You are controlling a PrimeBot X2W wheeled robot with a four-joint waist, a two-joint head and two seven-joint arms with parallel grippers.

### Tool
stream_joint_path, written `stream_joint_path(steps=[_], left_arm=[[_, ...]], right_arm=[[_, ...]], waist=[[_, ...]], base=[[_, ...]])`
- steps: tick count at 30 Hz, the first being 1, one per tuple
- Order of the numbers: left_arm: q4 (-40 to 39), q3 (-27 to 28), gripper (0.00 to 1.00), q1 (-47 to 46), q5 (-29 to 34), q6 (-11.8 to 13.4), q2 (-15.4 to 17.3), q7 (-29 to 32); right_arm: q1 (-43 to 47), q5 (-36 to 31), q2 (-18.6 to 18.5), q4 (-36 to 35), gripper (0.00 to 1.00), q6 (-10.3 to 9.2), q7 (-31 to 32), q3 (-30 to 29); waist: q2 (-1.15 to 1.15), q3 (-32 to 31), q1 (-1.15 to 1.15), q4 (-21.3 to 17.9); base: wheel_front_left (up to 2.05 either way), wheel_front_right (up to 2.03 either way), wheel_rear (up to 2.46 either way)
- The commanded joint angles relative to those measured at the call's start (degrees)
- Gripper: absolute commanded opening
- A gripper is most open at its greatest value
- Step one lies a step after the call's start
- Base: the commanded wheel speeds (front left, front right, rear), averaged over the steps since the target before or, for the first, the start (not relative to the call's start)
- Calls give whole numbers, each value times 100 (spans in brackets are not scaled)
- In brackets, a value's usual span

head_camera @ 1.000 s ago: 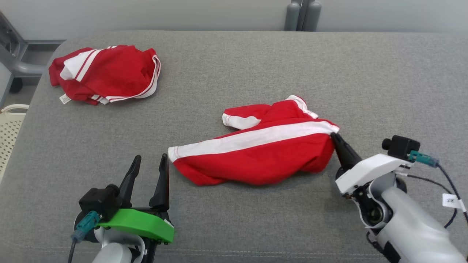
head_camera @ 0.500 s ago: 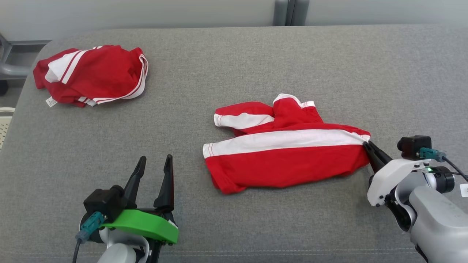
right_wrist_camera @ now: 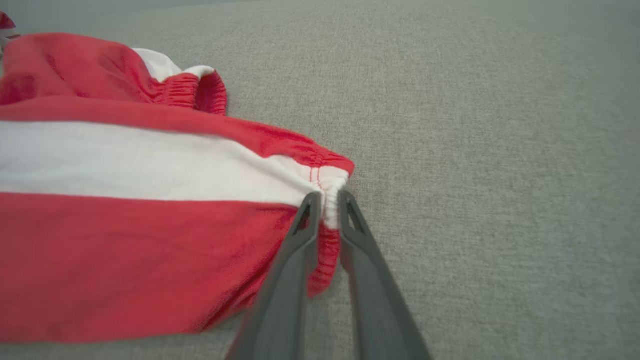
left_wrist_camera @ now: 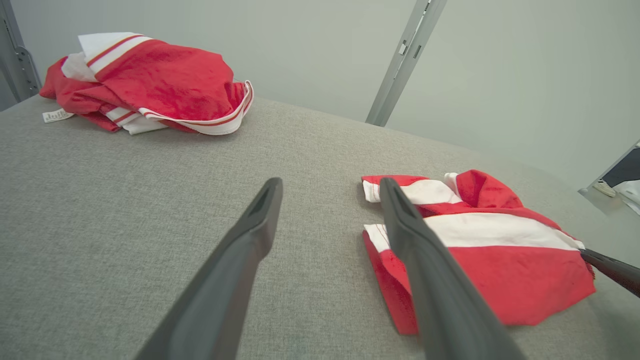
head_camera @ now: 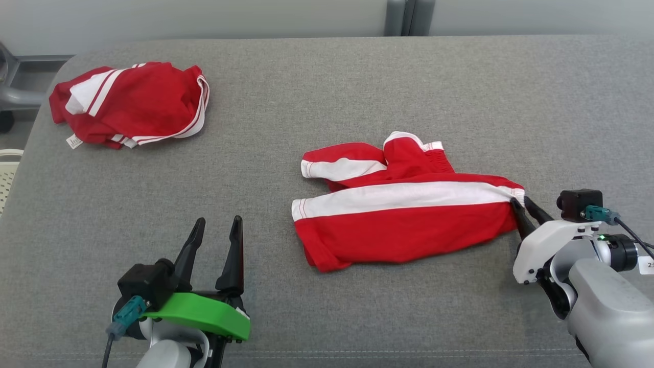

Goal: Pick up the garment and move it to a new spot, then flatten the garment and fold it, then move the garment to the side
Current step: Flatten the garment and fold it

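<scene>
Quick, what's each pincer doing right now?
Left pincer: open, holding nothing.
Right pincer: shut on the waistband corner of the shorts.

Setting: a robotics laboratory or test room.

Indicators:
- A large padded work surface covered in grey woven fabric (head_camera: 327, 92), rounded at its upper-left corner, spans most of the head view.
- A plain pale wall (head_camera: 204, 18) runs along the top of the frame, with a vertical grey metal post (head_camera: 403, 15) at upper centre.
- A grey metal frame (head_camera: 20, 94) and a white perforated plastic basket (head_camera: 6, 179) stand at the left edge.
- Two garments of matching colours lie on the surface: a red fabric garment with a white stripe (head_camera: 403, 230) at centre-right and a bunched red-and-white garment (head_camera: 133, 102) at upper left.
</scene>
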Motion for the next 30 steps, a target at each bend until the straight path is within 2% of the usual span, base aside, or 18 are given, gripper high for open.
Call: stream_joint_path(steps=[1, 7, 13, 22, 30], left_arm=[[-33, 5, 100, 9, 17, -1, 15, -29], [-107, 24, 100, 174, 25, 65, 56, -34], [-233, 66, 100, 392, 83, 200, 183, -34], [-437, 138, 100, 816, 167, 451, 346, -41], [-785, 340, 100, 1332, 232, 748, 424, -56]], right_arm=[[2, -81, -13, -35, 100, -2, -52, -108], [199, -308, -60, -387, 100, -1, -50, -417], [607, -1042, 39, -1432, 100, -1, -49, -1152], [1465, -2106, 633, -2921, 100, -2, -50, -2163], [2300, -2784, 1196, -4225, 100, -1, 254, -2699]], waist=[[0, -60, 0, -46], [0, -187, 0, -185], [0, -399, 0, -430], [0, -712, 0, -624], [0, -922, 0, -687]], base=[[0, 0, 0], [0, 0, 0], [0, 0, 0], [0, 0, 0], [0, 0, 0]])
